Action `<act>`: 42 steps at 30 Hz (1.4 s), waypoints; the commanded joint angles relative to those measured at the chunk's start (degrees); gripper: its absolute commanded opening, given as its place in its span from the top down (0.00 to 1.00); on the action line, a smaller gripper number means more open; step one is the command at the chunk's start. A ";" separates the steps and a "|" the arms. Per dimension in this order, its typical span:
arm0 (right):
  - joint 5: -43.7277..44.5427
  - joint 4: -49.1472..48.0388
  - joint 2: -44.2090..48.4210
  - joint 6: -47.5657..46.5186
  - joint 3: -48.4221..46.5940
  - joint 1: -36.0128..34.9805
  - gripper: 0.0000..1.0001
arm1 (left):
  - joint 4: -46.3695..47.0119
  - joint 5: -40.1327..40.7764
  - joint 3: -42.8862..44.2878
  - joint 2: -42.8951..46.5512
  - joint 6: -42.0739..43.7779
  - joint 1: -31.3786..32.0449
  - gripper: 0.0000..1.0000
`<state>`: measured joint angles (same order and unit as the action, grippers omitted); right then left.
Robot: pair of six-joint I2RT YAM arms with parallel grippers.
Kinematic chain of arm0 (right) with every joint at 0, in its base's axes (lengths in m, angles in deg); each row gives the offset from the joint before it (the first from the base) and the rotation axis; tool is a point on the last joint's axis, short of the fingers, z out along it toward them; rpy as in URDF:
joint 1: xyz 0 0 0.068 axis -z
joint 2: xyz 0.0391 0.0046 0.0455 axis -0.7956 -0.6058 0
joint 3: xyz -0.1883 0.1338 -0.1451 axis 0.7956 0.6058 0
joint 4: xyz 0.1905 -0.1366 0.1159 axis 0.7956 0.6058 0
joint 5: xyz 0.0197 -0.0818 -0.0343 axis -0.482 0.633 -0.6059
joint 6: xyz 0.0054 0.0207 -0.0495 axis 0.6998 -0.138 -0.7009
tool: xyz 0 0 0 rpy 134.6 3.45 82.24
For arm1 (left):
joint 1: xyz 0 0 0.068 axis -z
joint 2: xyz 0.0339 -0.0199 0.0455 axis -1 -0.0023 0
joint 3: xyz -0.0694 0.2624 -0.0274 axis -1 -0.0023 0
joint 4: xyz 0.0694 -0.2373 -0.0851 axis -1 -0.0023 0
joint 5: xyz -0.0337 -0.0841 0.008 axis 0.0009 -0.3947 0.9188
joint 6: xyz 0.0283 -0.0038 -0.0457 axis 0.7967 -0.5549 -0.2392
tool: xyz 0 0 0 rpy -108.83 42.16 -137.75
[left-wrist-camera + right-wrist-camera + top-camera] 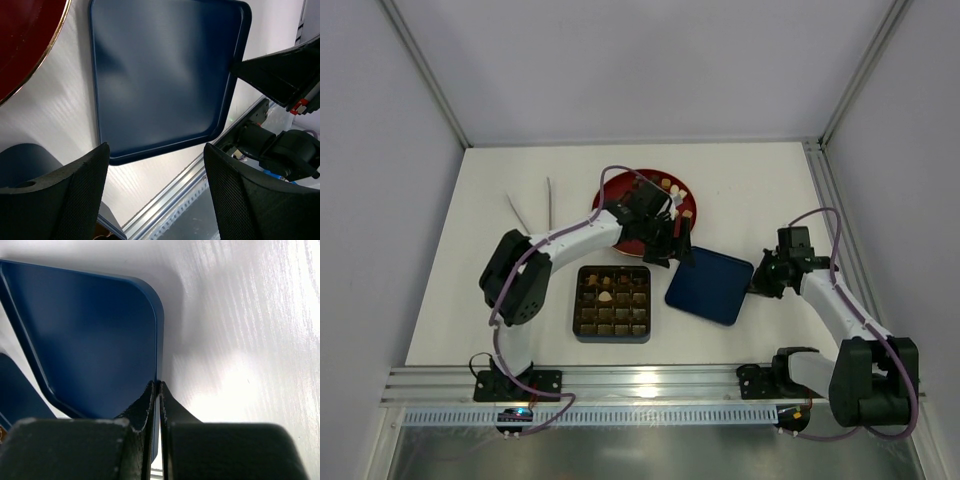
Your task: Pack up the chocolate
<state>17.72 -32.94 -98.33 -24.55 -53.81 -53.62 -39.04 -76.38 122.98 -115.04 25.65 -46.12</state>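
Lid step, by my read: chocolate (620, 310) fills only a few compartments toward the back of the box (612, 338), with a few pieces on the red plate (620, 190) behind it, so filling looks far from done, yet closing is up. Right hand (157, 387) is pinching the right rim of the lid (712, 288), which lies on the tabletop (770, 200) just right of the box; left hand (156, 147) is spread over the lid's other side, gripping nothing. Next move calls for a lift without the thin rim slipping, probably left hand steadying the far edge, then squaring the lid over the box before lowering.
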 commanded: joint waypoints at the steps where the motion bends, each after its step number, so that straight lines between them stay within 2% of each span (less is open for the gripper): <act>1: -2.48 1.17 2.06 -0.80 -3.55 1.77 0.96 | -0.19 -4.44 3.20 -1.22 1.60 -0.24 0.25; 19: -6.96 6.01 6.54 -2.83 -7.51 5.04 0.96 | 1.31 -7.69 3.55 -5.97 1.78 -1.38 0.27; 26: -9.78 5.84 7.51 -2.39 -7.86 5.04 0.96 | 6.84 -13.22 2.50 -5.53 -0.50 -1.82 0.27; 31: -11.27 5.75 8.30 -2.03 -8.12 5.13 0.96 | 12.38 -15.34 0.22 -5.01 -3.75 -1.91 0.31; 33: -12.15 5.40 8.39 -1.86 -8.04 5.13 0.96 | 13.43 -15.95 -0.31 -4.21 -4.37 -2.00 0.35; 38: -12.94 4.78 9.18 -1.51 -7.86 5.13 0.96 | 14.84 -17.27 -1.10 -2.90 -6.13 -2.17 0.53; 42: -12.59 4.34 9.71 -1.68 -7.60 5.13 0.96 | 15.46 -17.98 -1.98 -0.44 -7.10 -2.70 0.64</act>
<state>7.03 -27.17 -90.14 -26.63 -59.49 -48.72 -26.80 -91.55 121.45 -120.26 20.12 -48.17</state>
